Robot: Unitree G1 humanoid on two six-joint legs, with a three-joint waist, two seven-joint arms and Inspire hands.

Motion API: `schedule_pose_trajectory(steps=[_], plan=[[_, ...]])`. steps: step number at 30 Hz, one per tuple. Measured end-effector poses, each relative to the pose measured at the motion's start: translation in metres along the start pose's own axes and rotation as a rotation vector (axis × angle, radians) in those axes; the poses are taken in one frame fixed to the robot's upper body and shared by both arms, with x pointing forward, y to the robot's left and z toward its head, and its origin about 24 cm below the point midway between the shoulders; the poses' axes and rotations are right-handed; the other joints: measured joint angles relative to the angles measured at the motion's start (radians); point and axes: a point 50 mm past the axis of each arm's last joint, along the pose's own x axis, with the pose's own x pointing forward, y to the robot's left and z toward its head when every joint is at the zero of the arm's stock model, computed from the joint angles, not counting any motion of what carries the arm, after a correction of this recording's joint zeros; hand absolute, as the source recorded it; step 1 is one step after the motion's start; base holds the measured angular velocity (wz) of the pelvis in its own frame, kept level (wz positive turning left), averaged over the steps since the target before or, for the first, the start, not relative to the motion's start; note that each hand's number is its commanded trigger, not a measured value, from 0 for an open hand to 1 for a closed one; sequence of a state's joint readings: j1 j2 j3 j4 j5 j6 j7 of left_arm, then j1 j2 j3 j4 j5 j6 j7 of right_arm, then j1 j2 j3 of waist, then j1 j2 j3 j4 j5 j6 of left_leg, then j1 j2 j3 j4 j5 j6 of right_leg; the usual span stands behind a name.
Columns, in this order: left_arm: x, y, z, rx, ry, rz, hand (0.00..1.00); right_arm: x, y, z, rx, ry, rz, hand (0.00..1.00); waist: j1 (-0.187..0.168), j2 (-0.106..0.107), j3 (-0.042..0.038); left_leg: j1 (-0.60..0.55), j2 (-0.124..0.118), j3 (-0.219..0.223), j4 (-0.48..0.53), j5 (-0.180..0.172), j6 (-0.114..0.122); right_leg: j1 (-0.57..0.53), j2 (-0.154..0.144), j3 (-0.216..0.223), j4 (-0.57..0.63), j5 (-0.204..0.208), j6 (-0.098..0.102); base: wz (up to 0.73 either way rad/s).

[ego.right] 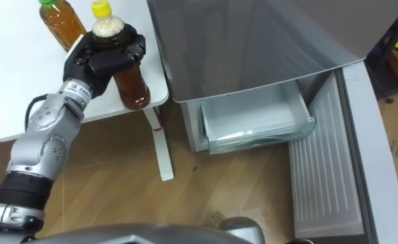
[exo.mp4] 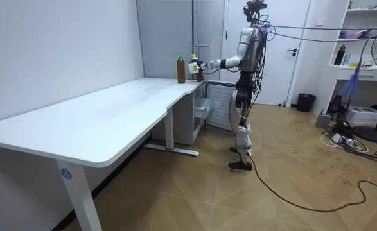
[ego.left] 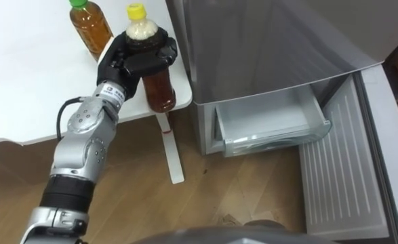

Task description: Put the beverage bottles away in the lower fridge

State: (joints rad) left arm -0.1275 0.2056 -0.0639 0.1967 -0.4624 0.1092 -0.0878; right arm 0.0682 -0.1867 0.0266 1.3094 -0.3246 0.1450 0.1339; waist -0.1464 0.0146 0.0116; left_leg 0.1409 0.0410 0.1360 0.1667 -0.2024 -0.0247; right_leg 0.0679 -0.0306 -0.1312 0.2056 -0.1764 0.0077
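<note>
A tea bottle with a yellow cap (ego.left: 159,88) is at the near corner of the white table (ego.left: 22,81), right beside the fridge. My left hand (ego.left: 134,57) reaches in from the lower left and its fingers are curled round the bottle's upper half. I cannot tell whether its base still rests on the tabletop. A second tea bottle with a green cap (ego.left: 90,27) stands upright just behind it on the table. The grey fridge (ego.left: 266,41) has its lower drawer (ego.left: 266,118) pulled out, pale and with nothing in it.
The lower fridge door (ego.left: 341,183) hangs wide open at the right, its ribbed inner face toward the drawer. The table's white leg and foot (ego.left: 171,152) stand on the wooden floor to the left of the fridge. In the room view I stand before the fridge, at the long table's end (exo.mp4: 111,122).
</note>
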Motion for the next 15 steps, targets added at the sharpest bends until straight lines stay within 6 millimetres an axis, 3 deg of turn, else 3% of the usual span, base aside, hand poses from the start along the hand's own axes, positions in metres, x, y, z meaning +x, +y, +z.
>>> schedule_pose_trajectory(steps=[5, 15], plan=[[0.000, -0.001, 0.008, 0.014, -0.030, 0.017, 1.00, 0.000, -0.002, 0.003, 0.010, -0.017, -0.006, 0.00, 0.006, -0.005, -0.0042, -0.008, 0.000, -0.002, 0.002, 0.000, 0.000, -0.002, 0.000, -0.001, 0.000, 0.000, 0.000, 0.00], [-0.007, -0.018, 0.052, 0.045, -0.216, -0.030, 1.00, -0.001, -0.002, 0.006, -0.002, -0.027, -0.010, 0.00, 0.026, -0.004, -0.0079, -0.005, 0.001, -0.003, 0.001, 0.000, 0.000, 0.003, -0.001, -0.006, -0.001, 0.001, -0.001, 0.01]])
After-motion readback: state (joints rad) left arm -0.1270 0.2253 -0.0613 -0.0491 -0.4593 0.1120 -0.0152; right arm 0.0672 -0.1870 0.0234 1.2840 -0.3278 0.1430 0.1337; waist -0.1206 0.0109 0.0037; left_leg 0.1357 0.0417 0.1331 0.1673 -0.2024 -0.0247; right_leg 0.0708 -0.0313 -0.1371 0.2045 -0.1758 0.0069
